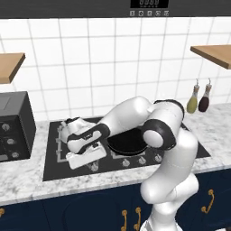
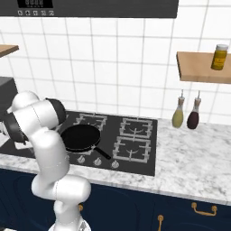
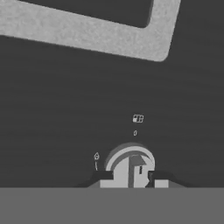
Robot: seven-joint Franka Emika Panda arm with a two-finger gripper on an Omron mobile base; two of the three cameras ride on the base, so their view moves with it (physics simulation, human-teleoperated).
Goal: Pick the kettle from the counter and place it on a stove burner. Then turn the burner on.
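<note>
Nine entries, listed left to right as we see them from the left base view.

1. Dark countertop oven [image 1: 13, 128]: far left of the gripper [image 3: 131, 178], cut off by the frame edge.
2. Wooden shelf [image 1: 9, 66]: above the oven, cropped at the left.
3. Counter [image 1: 27, 178]: veined marble running left and right of the gripper and carrying the black cooktop [image 1: 54, 169].
4. Stove burner [image 1: 59, 143]: wire grate just beyond the gripper. We can make out only its left bars.
5. Kettle [image 1: 72, 125]: pale and squat, sitting on that burner directly behind the gripper. The white hand covers most of it, and we cannot make out its handle or spout.
6. Gripper: low at the cooktop's front edge. From the base, the hand's body hides its fingers. In the hand view the two dark tips press against either side of a round stove knob [image 3: 130, 165], clamped on it. Small markings beside the knob are too small to read.
7. Black frying pan [image 1: 128, 143]: right of the gripper, only its edge covered by the arm. Its handle [image 2: 101, 153] shows in the right base view.
8. Two bottles [image 1: 198, 100]: far right, against the tiled wall.
9. Second shelf [image 2: 198, 67]: far right, carrying a yellow jar [image 2: 219, 57].
</note>
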